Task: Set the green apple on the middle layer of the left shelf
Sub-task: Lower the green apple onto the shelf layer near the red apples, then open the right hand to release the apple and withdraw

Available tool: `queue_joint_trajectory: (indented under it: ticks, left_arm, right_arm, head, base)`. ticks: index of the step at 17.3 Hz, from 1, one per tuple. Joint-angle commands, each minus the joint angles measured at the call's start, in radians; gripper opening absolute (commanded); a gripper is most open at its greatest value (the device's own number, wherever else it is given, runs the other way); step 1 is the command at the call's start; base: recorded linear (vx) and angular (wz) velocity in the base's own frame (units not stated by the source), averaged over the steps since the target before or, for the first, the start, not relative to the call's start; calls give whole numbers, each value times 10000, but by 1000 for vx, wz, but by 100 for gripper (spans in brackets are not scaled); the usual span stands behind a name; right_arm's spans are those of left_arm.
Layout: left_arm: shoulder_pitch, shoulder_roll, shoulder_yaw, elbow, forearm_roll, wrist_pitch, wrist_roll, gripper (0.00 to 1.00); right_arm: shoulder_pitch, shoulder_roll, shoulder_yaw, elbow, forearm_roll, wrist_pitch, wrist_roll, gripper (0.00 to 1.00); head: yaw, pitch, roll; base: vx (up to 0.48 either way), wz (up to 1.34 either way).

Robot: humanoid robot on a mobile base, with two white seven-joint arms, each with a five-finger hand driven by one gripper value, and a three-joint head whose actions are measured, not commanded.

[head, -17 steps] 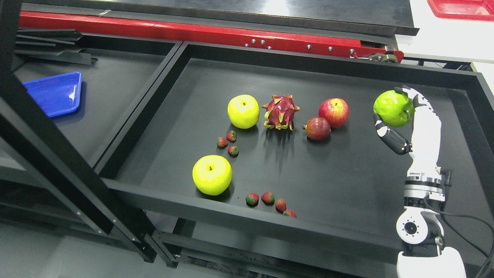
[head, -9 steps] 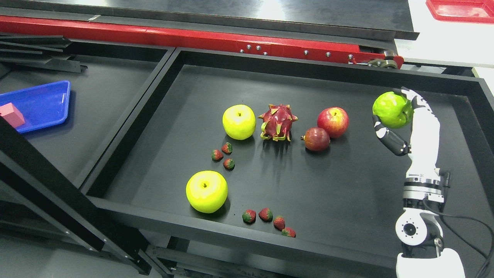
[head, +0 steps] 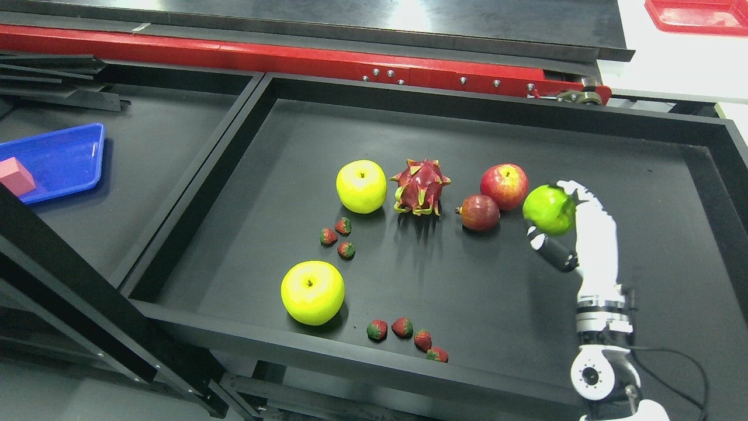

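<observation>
My right robot hand [head: 570, 225] grips the round glossy green apple [head: 548, 209] around its middle, at 3 o'clock of the red apple [head: 504, 186]; it appears rigid, light, slippery.

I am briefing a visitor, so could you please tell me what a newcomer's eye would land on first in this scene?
The white right hand gripping a green apple at the right of the black tray stands out most. Next come the spiky dragon fruit at the tray's middle and two yellow apples to its left. A blue tray sits far left.
</observation>
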Motion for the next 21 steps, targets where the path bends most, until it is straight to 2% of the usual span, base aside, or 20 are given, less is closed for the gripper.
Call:
queue_joint_trajectory:
  ticks: [1, 4, 6, 7, 8, 9, 12, 13, 15, 17, 21]
  left_arm:
    - [-1, 175, 0, -3, -1, -7, -1, 100]
    - [-1, 175, 0, -3, -1, 8, -1, 100]
    - [-1, 175, 0, -3, -1, -7, -1, 100]
    - [-1, 175, 0, -3, -1, -7, 14, 100]
    - [-1, 175, 0, -3, -1, -7, 14, 100]
    - [-1, 175, 0, -3, -1, 8, -1, 100]
    - [-1, 175, 0, -3, -1, -7, -1, 100]
    - [-1, 175, 0, -3, -1, -7, 14, 100]
    - [-1, 175, 0, -3, -1, -7, -1, 100]
    - [-1, 175, 0, -3, -1, -7, -1, 100]
    - [-1, 175, 0, -3, -1, -7, -1, 100]
  right_arm:
    - [353, -167, 2642, 857, 82, 397, 1058, 0]
    - [277, -167, 3411, 842, 5, 62, 1522, 0]
    - [-395, -167, 3306, 1009, -9, -32, 1660, 1]
    - [-687, -167, 3153, 1086, -70, -2, 1767, 10]
    - [-781, -167, 2666, 1087, -192, 74, 1874, 42]
    - [-797, -167, 2129, 1042, -573, 75, 1951, 99]
    - [-736, -167, 1345, 995, -2200, -62, 1983, 100]
    - [-781, -167, 1023, 980, -2689, -534, 1846, 100]
    - [-721, -167, 409, 782, -4418, -1257, 1677, 100]
    - [-492, -167, -342, 566, -6703, -1275, 1615, 100]
    - [474, -167, -683, -200, -7784, -1382, 1630, 100]
  head:
    - [0, 0, 0]
    - [0, 0, 0]
    - [0, 0, 0]
    - [0, 0, 0]
    - [0, 0, 0]
    - [0, 0, 0]
    - [0, 0, 0]
    - [0, 0, 0]
    - [0, 0, 0]
    - [0, 0, 0]
    - [0, 0, 0]
  base:
    - [0, 0]
    - [0, 0]
    - [0, 0]
    - [0, 0]
    - [0, 0]
    - [0, 0]
    - [0, 0]
    - [0, 0]
    - [0, 0]
    - [0, 0]
    - [0, 0]
